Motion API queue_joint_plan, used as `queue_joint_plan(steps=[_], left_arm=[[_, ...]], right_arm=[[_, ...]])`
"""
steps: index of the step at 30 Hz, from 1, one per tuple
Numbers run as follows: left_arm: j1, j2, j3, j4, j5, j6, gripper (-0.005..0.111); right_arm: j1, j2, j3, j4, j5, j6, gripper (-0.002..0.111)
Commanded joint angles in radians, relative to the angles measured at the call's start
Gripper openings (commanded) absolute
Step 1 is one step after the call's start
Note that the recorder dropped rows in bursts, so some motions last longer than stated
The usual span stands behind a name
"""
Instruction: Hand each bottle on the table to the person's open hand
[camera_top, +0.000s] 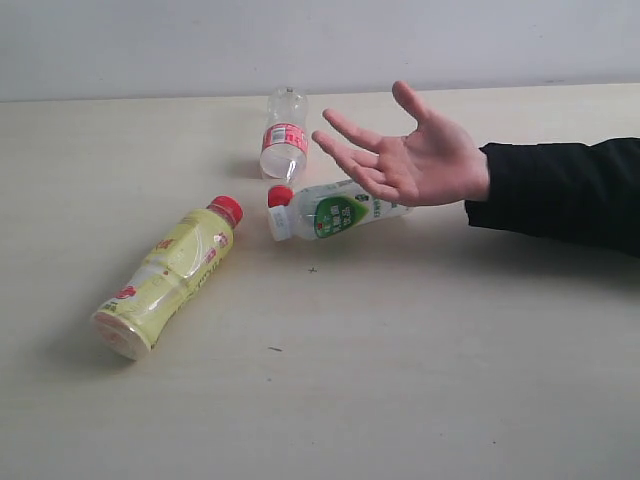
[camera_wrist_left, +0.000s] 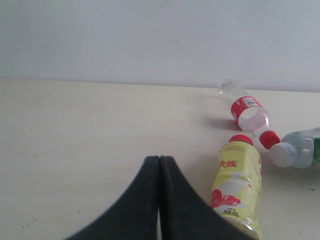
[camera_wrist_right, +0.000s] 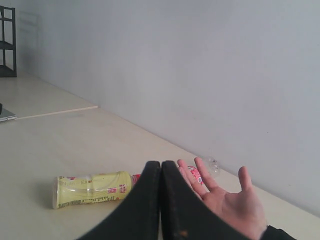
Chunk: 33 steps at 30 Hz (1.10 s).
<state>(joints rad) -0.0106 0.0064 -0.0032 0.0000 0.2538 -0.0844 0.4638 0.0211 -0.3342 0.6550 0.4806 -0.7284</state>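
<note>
Yellow bottle (camera_wrist_left: 237, 187) lying near closed left hand (camera_wrist_left: 159, 159), on table (camera_wrist_left: 75, 150)

No wording can be read on any item. Yellow bottle (camera_top: 170, 278), well apart from the person's open hand (camera_top: 415, 160): red characters, too blurred to read. Green-white labelled bottle (camera_top: 335, 210), just beside that hand: white characters, illegible. Small clear bottle (camera_top: 284, 140), near that hand: red label, white print, illegible.

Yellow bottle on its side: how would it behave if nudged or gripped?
The yellow bottle lies on its round side, so it would probably roll. Its glossy wrap looks slippery. The plastic body may dent under a squeeze.
</note>
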Motion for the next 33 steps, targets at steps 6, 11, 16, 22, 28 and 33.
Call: queue_joint_plan(steps=[6, 11, 16, 22, 28, 33], left_arm=[[0.002, -0.006, 0.003, -0.011, -0.01, 0.003, 0.0], [0.002, -0.006, 0.003, -0.011, -0.01, 0.003, 0.0], [0.002, -0.006, 0.003, -0.011, -0.01, 0.003, 0.0], [0.002, -0.006, 0.003, -0.011, -0.01, 0.003, 0.0], [0.002, -0.006, 0.003, -0.011, -0.01, 0.003, 0.0], [0.002, -0.006, 0.003, -0.011, -0.01, 0.003, 0.0]], right_arm=[[0.002, -0.007, 0.004, -0.008, 0.004, -0.001, 0.0], [0.002, -0.007, 0.016, -0.01, 0.004, -0.003, 0.0], [0.002, 0.014, 0.018, -0.012, 0.0, -0.013, 0.0], [0.002, 0.112, 0.018, -0.005, 0.0, -0.093, 0.0], [0.002, 0.174, 0.018, 0.022, 0.059, -0.074, 0.0], [0.002, 0.177, 0.028, 0.066, 0.04, -0.073, 0.0]])
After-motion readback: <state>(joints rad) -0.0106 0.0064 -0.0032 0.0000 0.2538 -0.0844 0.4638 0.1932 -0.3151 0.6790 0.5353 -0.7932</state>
